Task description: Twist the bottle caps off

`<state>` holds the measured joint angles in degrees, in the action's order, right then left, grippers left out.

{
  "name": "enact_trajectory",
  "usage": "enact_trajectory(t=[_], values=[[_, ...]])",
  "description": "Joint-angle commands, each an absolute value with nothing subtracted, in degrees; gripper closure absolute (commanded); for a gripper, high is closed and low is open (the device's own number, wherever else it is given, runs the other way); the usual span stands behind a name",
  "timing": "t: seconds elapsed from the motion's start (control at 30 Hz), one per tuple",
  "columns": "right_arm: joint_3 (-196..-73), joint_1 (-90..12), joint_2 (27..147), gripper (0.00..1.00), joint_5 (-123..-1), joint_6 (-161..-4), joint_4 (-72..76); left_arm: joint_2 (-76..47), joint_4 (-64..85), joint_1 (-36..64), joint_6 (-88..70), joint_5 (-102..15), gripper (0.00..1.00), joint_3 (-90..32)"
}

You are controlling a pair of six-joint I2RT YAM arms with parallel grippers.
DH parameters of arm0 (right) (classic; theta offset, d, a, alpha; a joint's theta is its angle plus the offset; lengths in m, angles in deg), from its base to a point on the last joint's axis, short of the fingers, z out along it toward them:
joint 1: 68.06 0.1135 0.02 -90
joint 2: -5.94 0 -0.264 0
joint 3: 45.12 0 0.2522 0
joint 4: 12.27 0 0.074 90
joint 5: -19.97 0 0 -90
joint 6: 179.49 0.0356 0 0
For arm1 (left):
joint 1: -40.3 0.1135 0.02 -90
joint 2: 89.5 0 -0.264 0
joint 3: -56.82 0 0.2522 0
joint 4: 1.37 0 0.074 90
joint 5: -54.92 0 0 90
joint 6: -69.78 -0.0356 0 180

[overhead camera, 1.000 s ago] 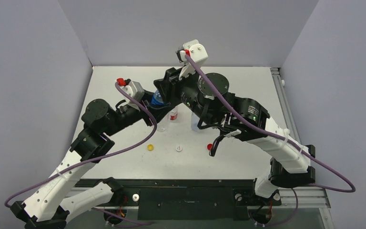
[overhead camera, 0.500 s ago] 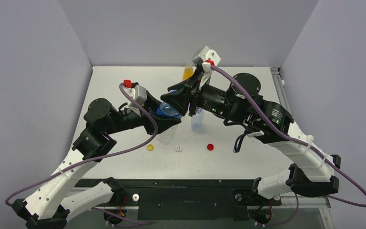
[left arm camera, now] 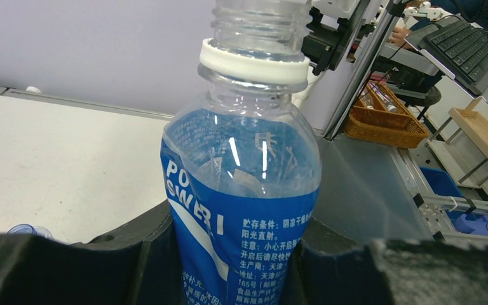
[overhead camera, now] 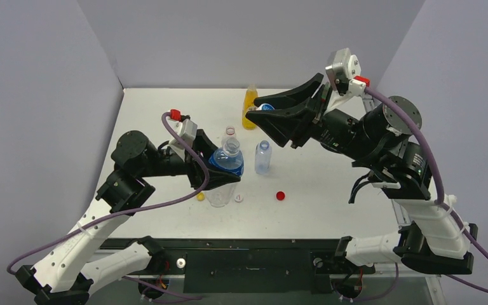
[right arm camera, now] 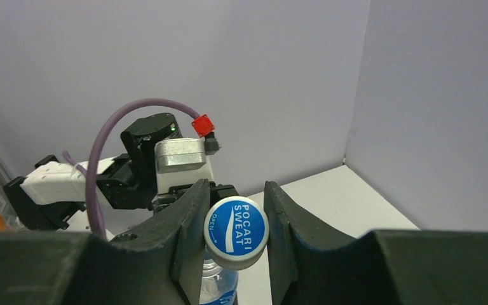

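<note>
My left gripper (overhead camera: 219, 170) is shut on the blue-label bottle (overhead camera: 227, 160), held upright well above the table. In the left wrist view the bottle (left arm camera: 241, 190) fills the space between the jaws of the left gripper (left arm camera: 238, 257); its threaded neck is open, with a white ring below. My right gripper (overhead camera: 264, 110) is raised at the back right, shut on this bottle's cap (right arm camera: 236, 232), white-sided with a blue printed top. Yellow (overhead camera: 200, 196), white (overhead camera: 238, 197) and red (overhead camera: 280, 195) caps lie on the table.
The yellow-orange juice bottle (overhead camera: 250, 101) stands at the back. The clear red-white label bottle (overhead camera: 230, 135) and the plain bluish bottle (overhead camera: 264, 157) stand mid-table, both with open necks. Grey walls enclose the left, back and right sides.
My right gripper has pulled up and to the right, away from the blue-label bottle, with the cap in it. My left gripper has brought the bottle nearer and a little right.
</note>
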<state>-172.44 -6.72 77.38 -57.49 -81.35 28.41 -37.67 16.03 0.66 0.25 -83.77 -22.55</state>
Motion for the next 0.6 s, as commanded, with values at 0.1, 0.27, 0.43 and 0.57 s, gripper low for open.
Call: enact_trajectory(t=[0.1, 0.27, 0.43, 0.57], values=[[-161.8, -16.53, 72.72, 1.0, -64.79, -77.95, 29.79, -39.16, 13.58, 1.1, 0.22, -85.31, 0.75, -22.27], [-146.66, -29.78, 67.56, 1.0, -78.25, -69.61, 31.44, -40.86, 13.66, 1.2, -1.88, -85.51, 0.71, -20.41], [-129.25, -40.75, 67.03, 1.0, -82.29, -61.31, 30.79, -42.39, 15.61, 1.17, -5.23, -84.79, 0.7, -19.15], [-118.73, -42.51, 68.45, 1.0, -85.44, -58.57, 26.2, -43.51, 17.24, 1.08, -8.71, -83.05, 0.69, -17.9]])
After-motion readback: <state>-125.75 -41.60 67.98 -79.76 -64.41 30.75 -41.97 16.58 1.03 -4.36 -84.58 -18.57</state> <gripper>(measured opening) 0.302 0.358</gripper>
